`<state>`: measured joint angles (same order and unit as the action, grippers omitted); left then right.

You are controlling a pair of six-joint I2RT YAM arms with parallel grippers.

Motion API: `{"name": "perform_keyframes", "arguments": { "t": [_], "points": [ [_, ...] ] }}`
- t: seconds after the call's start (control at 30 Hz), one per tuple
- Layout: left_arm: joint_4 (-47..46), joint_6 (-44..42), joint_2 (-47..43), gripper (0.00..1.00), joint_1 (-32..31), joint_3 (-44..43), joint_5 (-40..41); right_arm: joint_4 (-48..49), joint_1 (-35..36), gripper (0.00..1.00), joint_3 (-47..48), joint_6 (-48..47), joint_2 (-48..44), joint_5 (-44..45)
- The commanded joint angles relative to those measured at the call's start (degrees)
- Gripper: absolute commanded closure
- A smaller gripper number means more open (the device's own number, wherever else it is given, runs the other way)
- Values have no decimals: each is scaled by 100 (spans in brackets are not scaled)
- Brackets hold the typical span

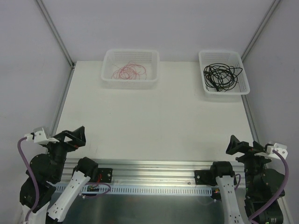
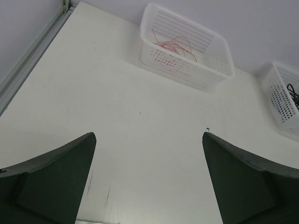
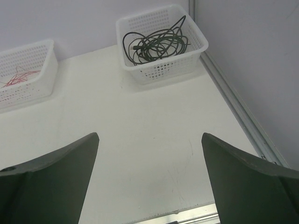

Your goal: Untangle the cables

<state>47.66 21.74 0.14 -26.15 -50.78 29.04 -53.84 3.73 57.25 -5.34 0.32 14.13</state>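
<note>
Red-pink thin wires [image 1: 126, 72], black coiled cables [image 3: 152, 49] in separate white perforated baskets [image 1: 130, 83]; left gripper [image 2: 149, 137], right gripper [image 3: 149, 136] spread, empty. Seems sorted; further loosening needs far reach.

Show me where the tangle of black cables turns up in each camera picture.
Top external: black cables far right, inside a white basket.
Left wrist: just a sliver at the right edge.
Right wrist: top centre.
Shared landmark: the other basket, holding red wires, left of them in every view.
</note>
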Motion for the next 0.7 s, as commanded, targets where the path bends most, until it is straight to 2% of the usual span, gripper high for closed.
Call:
{"name": "perform_keyframes", "arguments": {
  "t": [0.0, 0.53, 0.67],
  "points": [
    [147, 330, -937, 1, 40, 191, 251, 93, 49, 3, 40, -116, -893, 11],
    [173, 428, -955, 1, 40, 394, 524, 111, 93, 3, 5, 7, -893, 81],
    [200, 182, -946, 1, 40, 403, 437, 120, 93, 3, 5, -10, -875, 46]
  ]
}}
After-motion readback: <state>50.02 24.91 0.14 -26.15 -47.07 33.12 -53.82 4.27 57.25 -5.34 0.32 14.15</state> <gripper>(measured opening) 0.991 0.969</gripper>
